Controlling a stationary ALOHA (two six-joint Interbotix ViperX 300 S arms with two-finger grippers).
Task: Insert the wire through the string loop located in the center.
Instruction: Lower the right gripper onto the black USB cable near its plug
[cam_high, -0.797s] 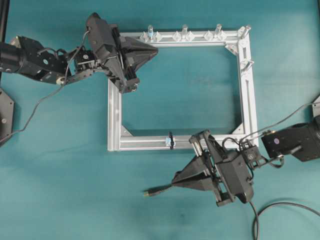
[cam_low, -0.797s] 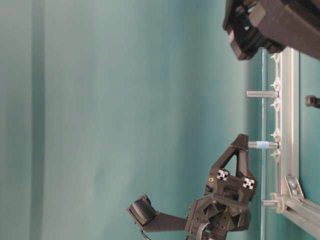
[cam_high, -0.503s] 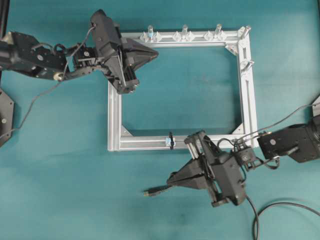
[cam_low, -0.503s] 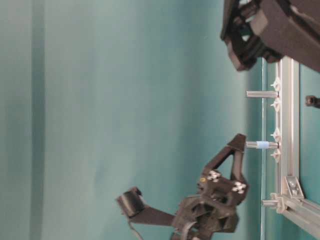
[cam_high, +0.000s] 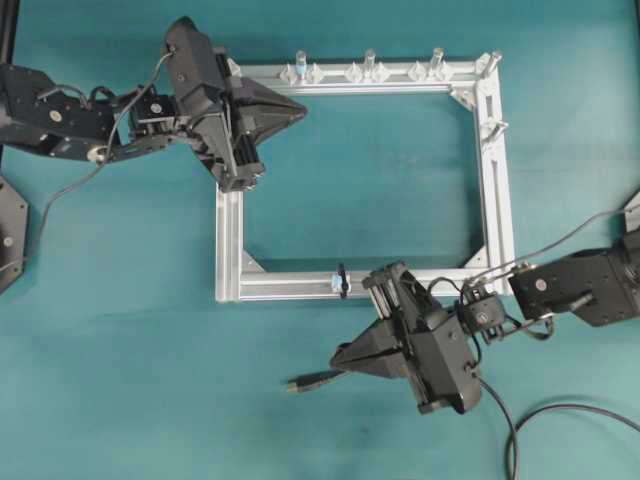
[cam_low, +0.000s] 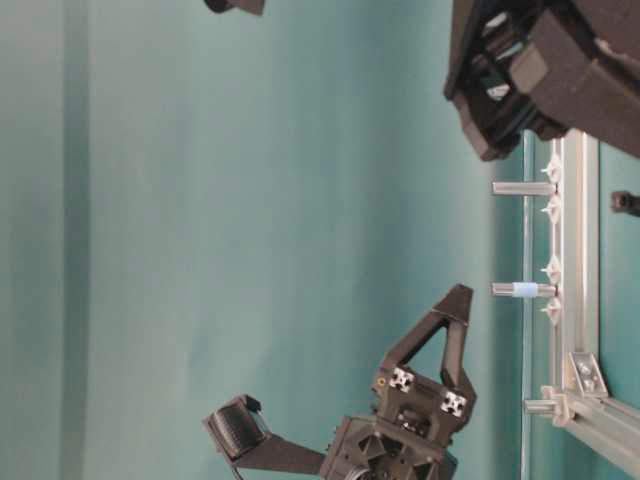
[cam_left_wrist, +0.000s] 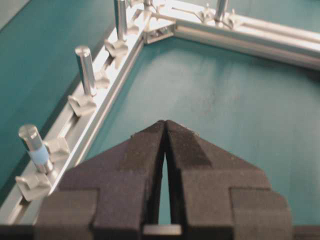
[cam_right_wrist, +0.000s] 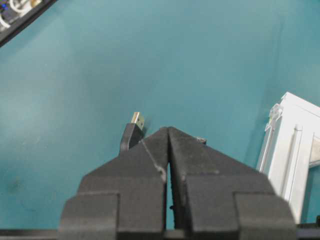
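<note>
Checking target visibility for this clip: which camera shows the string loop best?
The overhead exterior view: the string loop shows as a small dark tie on the frame's lower bar. The table-level and both wrist views do not show it clearly.

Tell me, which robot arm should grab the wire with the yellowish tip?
Probably the right: its shut right pincer hangs right beside the wire plug on the table. The shut left pincer is far off, over the frame's top corner.

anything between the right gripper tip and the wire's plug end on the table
Nothing. In the overhead view, the right gripper's tip overlaps the wire just behind the plug. The right wrist view shows its plug just left of the shut fingertips.
</note>
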